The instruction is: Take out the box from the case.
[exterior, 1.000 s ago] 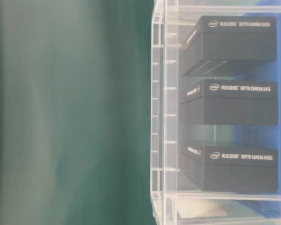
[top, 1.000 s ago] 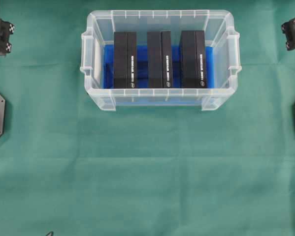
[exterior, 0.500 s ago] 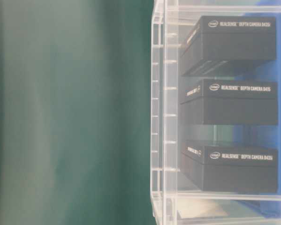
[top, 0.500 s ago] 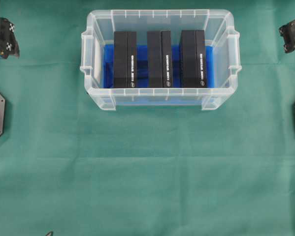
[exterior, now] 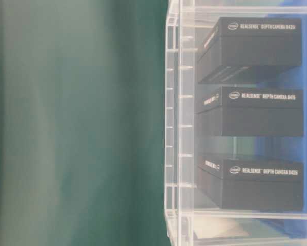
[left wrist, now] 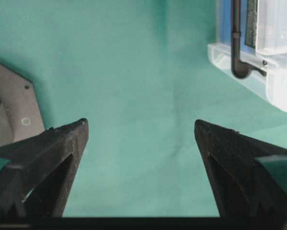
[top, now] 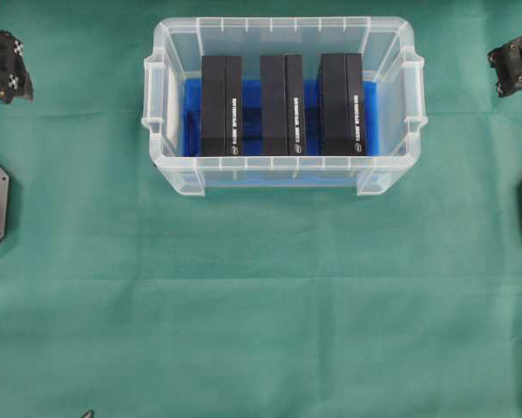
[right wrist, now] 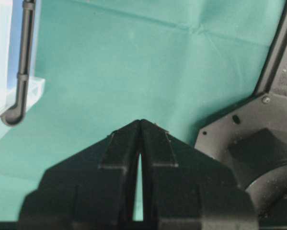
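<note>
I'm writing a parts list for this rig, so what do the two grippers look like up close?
Both are matte black. The left gripper has two wedge-shaped fingers tapering to blunt tips, with teal patches near their bases. The right gripper shows the same black tapered fingers. From overhead, the left one's body carries small white squares with black markings, plus a light blue part.

Even bright light, soft shadows, table-level cloth [exterior: 76, 123] blurred

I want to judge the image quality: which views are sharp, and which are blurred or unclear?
Overhead view: even light, sharp on the case and three black boxes. Table-level view: box print readable through the clear wall, green cloth a soft blur. Left wrist view: the end effector fingers close and soft; case corner bright, washed out.
</note>
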